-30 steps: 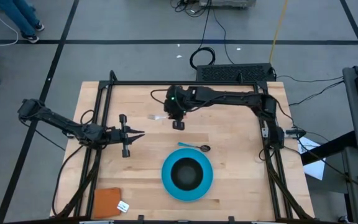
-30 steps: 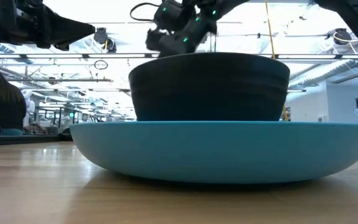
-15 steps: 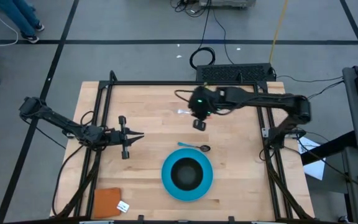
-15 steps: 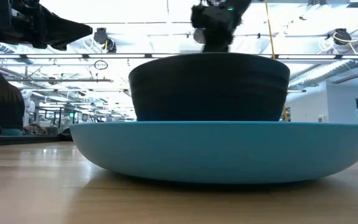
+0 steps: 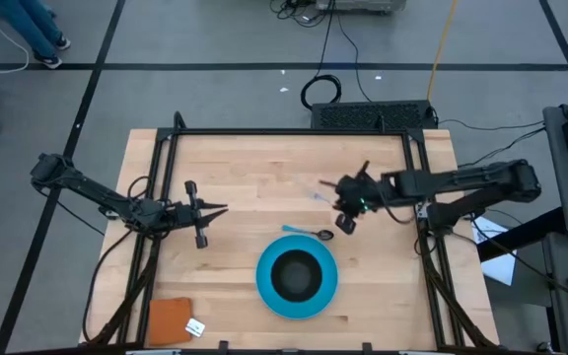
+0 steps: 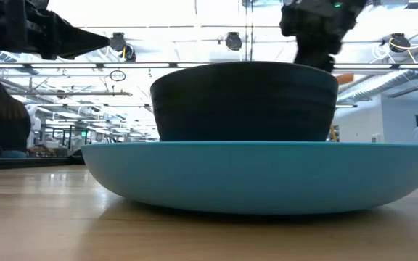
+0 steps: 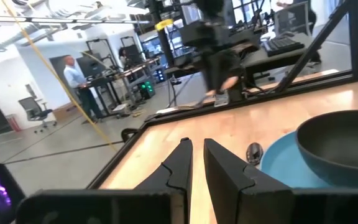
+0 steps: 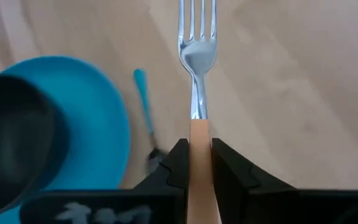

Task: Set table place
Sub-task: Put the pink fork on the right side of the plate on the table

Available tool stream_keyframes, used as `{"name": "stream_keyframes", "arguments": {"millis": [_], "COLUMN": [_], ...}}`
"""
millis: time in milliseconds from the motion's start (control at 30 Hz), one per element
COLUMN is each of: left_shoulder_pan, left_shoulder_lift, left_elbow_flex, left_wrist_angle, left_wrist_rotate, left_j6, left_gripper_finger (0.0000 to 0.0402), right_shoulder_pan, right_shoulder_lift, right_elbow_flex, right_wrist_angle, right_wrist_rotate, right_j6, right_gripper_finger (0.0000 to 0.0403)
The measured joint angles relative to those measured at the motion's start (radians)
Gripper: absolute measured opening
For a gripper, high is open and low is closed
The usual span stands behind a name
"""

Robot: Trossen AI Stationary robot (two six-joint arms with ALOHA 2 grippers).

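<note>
The black bowl sits in the round blue plate, which rests on the table near its near edge. The teal-handled spoon lies flat just beyond the plate. My right gripper hovers beyond the spoon, toward the right, shut on the orange-handled fork, whose tines point toward the table's left. In the right wrist view the plate and spoon lie to the left of the fork. My left gripper waits shut above the table's left part. My right gripper pinches the fork's orange handle between its two fingers. The fork runs along the fingers and sticks out past their tips, tines foremost. It is lifted clear of the table, about level.
A brown-orange square with a white tag lies at the near left corner. Black frame rails border the table top. Bare wood spreads between the two grippers and to the right of the plate. People stand in the room beyond.
My right gripper, still shut on the fork, has swung from the far middle of the table toward the right and near edges, ending just beyond the spoon. The fork has travelled with it, clear of the table. Plate, bowl and spoon have stayed put.
</note>
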Motion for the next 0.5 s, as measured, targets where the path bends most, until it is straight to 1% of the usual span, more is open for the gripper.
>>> {"name": "stream_keyframes", "arguments": {"millis": [200, 500], "left_shoulder_pan": [0.000, 0.000], "left_shoulder_lift": [0.000, 0.000], "left_elbow_flex": [0.000, 0.000], "left_wrist_angle": [0.014, 0.007], "left_wrist_rotate": [-0.004, -0.004], "left_j6": [0.018, 0.018], "left_gripper_finger": [0.0047, 0.0047], "right_shoulder_pan": [0.152, 0.377], "right_shoulder_lift": [-0.021, -0.022], "right_elbow_flex": [-0.061, -0.066], "right_wrist_angle": [-0.018, -0.128], "right_wrist_rotate": [0.092, 0.243], "right_j6": [0.212, 0.582], "right_gripper_finger": [0.0030, 0.0030]}}
